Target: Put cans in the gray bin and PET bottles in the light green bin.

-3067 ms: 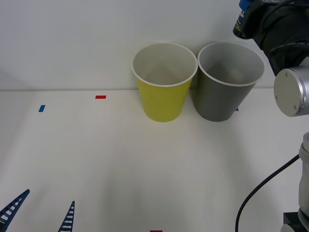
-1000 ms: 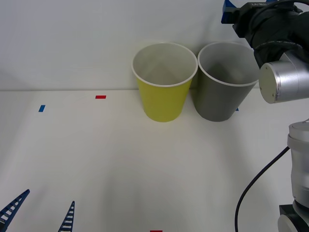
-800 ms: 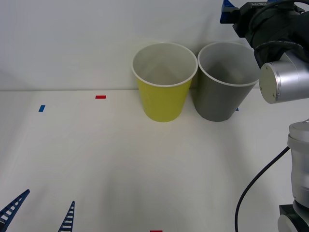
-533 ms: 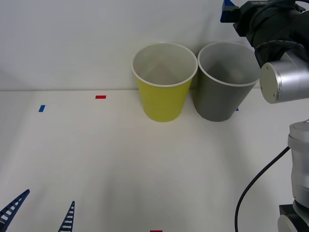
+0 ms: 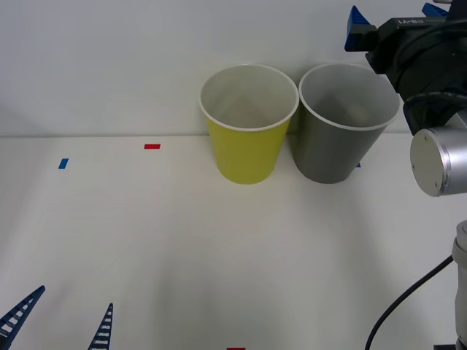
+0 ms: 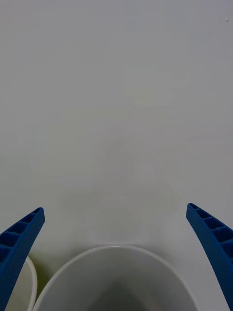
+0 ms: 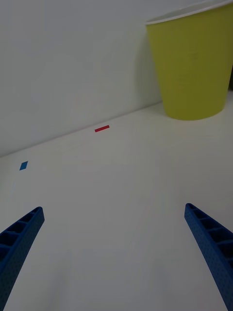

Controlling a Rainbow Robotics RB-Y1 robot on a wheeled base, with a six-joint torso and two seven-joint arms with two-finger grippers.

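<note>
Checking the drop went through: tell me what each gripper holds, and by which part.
Nothing is held. The right gripper is open above the gray bin, nothing between its fingers. The left gripper is open over the table.

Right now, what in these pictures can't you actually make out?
- Bottom of the gray bin: front view, its own front wall hides it; right wrist view cuts it off at the edge.
- Bottom of the light green bin: front view, hidden the same way.
- Right gripper: front view, the arm's dark wrist covers most of it.
- Left gripper: front view, cut off by the bottom edge.
</note>
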